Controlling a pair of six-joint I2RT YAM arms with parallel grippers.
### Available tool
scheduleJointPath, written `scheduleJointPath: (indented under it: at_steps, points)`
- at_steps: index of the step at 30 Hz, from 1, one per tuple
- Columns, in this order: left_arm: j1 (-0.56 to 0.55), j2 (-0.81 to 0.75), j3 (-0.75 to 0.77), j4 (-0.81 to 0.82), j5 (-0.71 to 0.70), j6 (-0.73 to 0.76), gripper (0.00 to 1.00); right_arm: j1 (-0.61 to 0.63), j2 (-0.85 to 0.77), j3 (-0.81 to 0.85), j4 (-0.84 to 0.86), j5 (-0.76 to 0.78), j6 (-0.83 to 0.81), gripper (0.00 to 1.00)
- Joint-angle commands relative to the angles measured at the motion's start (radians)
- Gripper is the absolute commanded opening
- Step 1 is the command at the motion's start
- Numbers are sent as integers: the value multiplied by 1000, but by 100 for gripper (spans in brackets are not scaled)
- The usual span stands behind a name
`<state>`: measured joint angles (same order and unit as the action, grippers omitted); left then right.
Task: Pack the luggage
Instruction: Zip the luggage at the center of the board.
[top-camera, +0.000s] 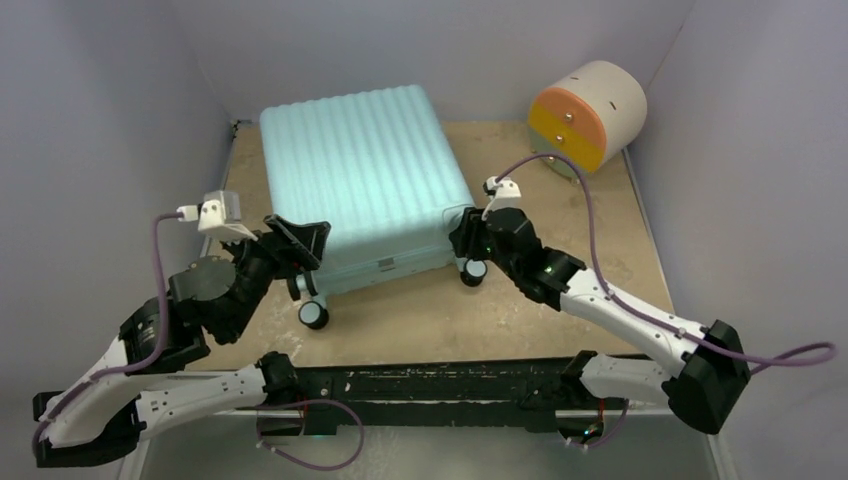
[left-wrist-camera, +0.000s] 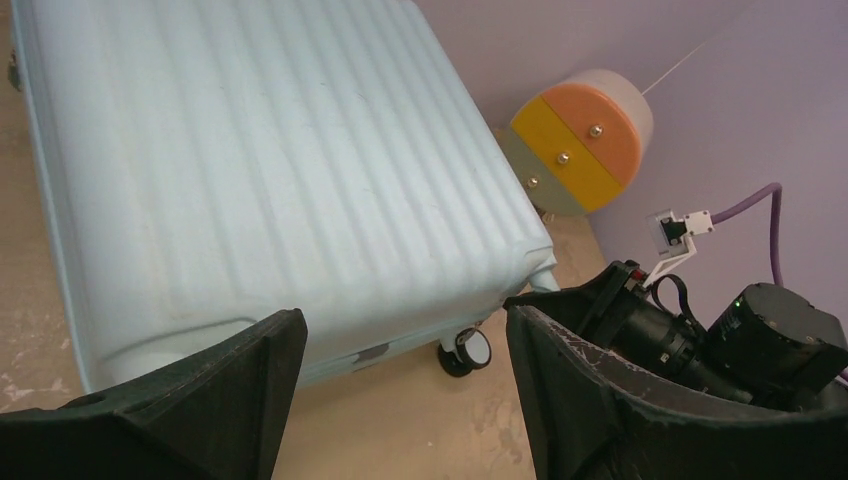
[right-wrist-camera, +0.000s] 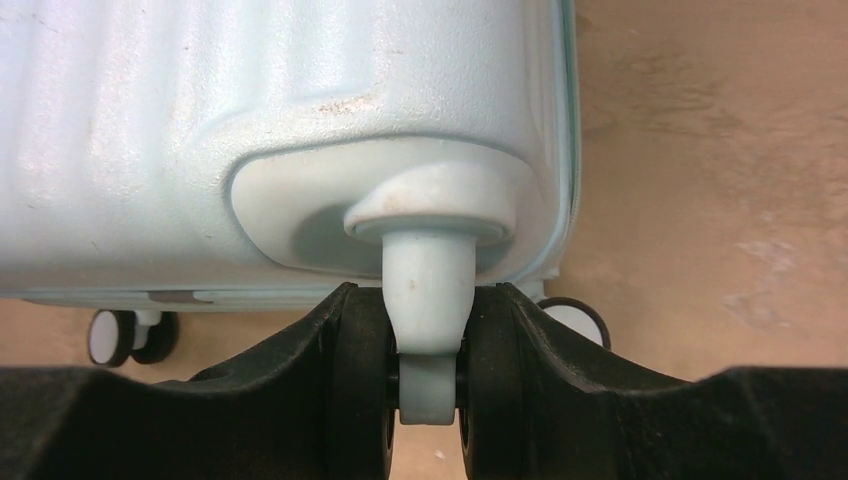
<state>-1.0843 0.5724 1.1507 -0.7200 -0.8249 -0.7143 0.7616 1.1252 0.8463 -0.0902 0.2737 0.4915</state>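
The luggage (top-camera: 360, 165) is a pale teal ribbed hard-shell suitcase lying flat and closed on the table, its wheeled end toward the arms. My right gripper (top-camera: 468, 235) is at its near right corner. In the right wrist view that gripper (right-wrist-camera: 428, 295) is shut on a caster (right-wrist-camera: 428, 270), with the black twin wheels pinched between the fingers and the pale stem in the middle. My left gripper (top-camera: 298, 242) hovers at the near left corner. In the left wrist view the left gripper (left-wrist-camera: 405, 330) stands open with the suitcase's lower side, tabletop and a far wheel (left-wrist-camera: 470, 350) showing between its fingers.
A round cream drawer unit (top-camera: 585, 115) with orange, yellow and green fronts lies at the back right corner. Lower wheels (top-camera: 313, 314) rest on the tan tabletop. Purple-grey walls close in the left, back and right sides.
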Motion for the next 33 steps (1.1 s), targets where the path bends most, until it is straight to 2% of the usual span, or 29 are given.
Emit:
scheduleJointPath:
  at_steps: [1, 7, 11, 12, 16, 19, 21, 25, 29, 33]
  points:
    - [4, 85, 26, -4, 24, 1, 77, 98, 126, 34, 320, 78, 206, 0]
    - [3, 171, 73, -49, 83, -50, 77, 209, 277, 111, 431, 149, 258, 0]
    - [4, 183, 59, -44, 86, -89, 77, 244, 368, 177, 466, 147, 233, 0]
    - [4, 184, 50, -41, 87, -97, 77, 246, 374, 187, 452, 132, 217, 6]
    - [4, 178, 18, -40, 80, -125, 77, 246, 286, 115, 438, 137, 97, 46]
    - [4, 178, -12, -7, 81, -123, 77, 245, 172, -28, 510, 171, -28, 65]
    - [4, 181, -32, 24, 92, -98, 77, 245, 95, -163, 613, 172, -94, 68]
    - [3, 198, -91, 112, 100, -69, 77, 242, 28, -454, 1033, 142, -189, 75]
    - [3, 247, -132, 210, 146, -63, 77, 243, 78, -462, 1039, 118, -209, 78]
    - [4, 398, -69, 229, 142, -95, 78, 241, 62, -461, 997, 107, -217, 81]
